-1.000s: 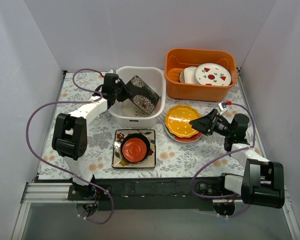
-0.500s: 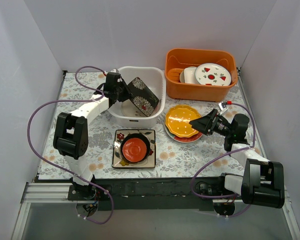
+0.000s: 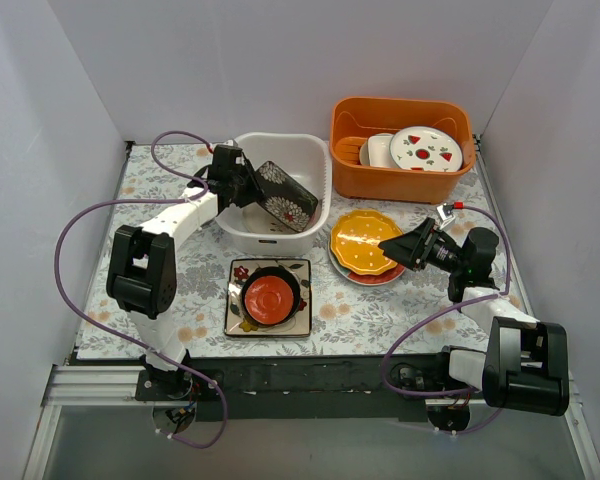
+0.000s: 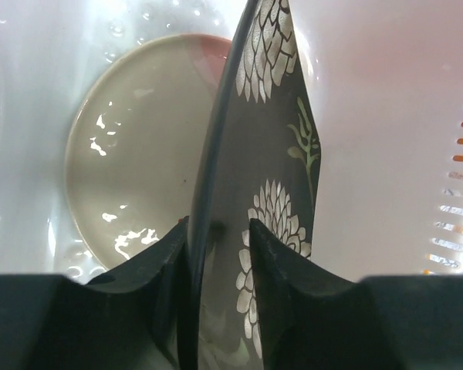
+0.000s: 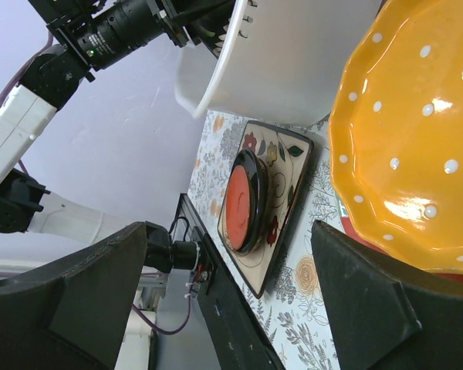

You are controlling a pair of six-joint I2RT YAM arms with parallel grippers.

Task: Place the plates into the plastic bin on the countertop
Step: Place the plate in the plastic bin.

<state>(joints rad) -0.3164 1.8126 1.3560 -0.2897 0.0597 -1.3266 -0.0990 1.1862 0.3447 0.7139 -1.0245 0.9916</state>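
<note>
Opening at the edge of the black square plate (image 4: 274,154), the left gripper (image 4: 220,231) is letting go of it, tilted inside the white plastic bin (image 3: 276,238) on the far side, so drawing back likely comes next; the right gripper (image 3: 386,243) hovers, fingers apart, beside the yellow plate (image 3: 358,238).

Black flowered plate (image 3: 285,192) tilted inside white bin (image 3: 270,240), yellow plate (image 3: 363,240) outside

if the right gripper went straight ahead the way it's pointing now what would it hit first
Most likely the white bin: the right gripper, jaws open, points nearly level toward it, over the yellow plate. Its height is unclear, so it could instead skim over the bin.
</note>
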